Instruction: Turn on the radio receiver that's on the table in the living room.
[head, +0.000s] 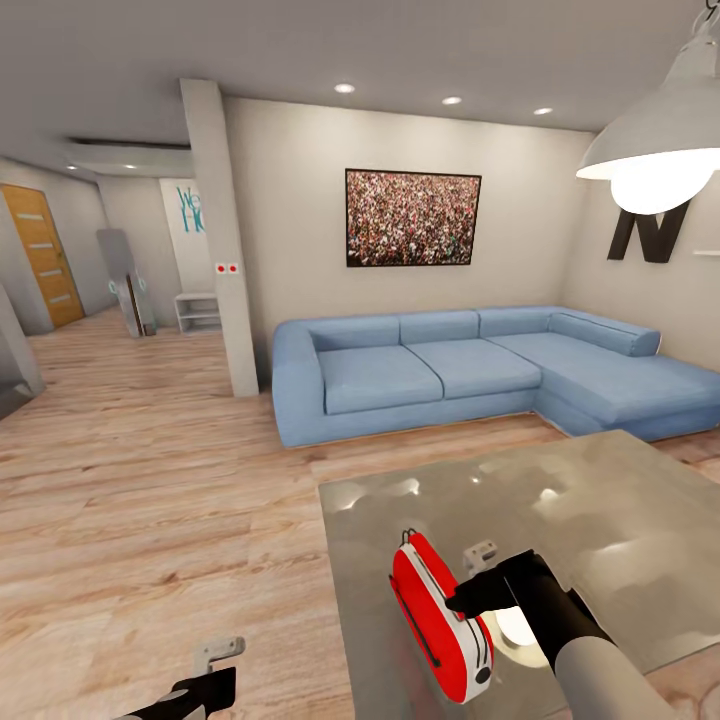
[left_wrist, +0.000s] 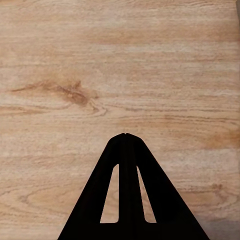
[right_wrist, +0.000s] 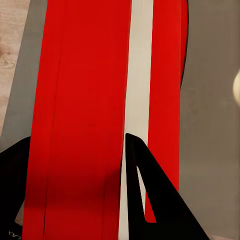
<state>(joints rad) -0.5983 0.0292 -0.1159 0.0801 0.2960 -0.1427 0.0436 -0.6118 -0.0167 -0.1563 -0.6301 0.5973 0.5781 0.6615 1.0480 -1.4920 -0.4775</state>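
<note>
The red radio receiver (head: 437, 618), with white trim, lies at an angle near the front left corner of the glossy grey table (head: 610, 520). My right gripper (head: 463, 600) is open and reaches onto the radio from the right. In the right wrist view the radio (right_wrist: 85, 90) runs between and under the spread fingers (right_wrist: 150, 195); one finger lies over its white stripe, the other at its edge. Its dial is hidden. My left gripper (head: 215, 668) hangs low at the left, over the wood floor (left_wrist: 120, 65), its fingertips (left_wrist: 125, 137) pressed together with nothing between them.
A blue corner sofa (head: 450, 370) stands behind the table beneath a framed crowd picture (head: 412, 217). A white pendant lamp (head: 655, 150) hangs at the upper right. A pillar (head: 222, 240) rises left of the sofa, with open wood floor and a hallway door (head: 45, 255) beyond.
</note>
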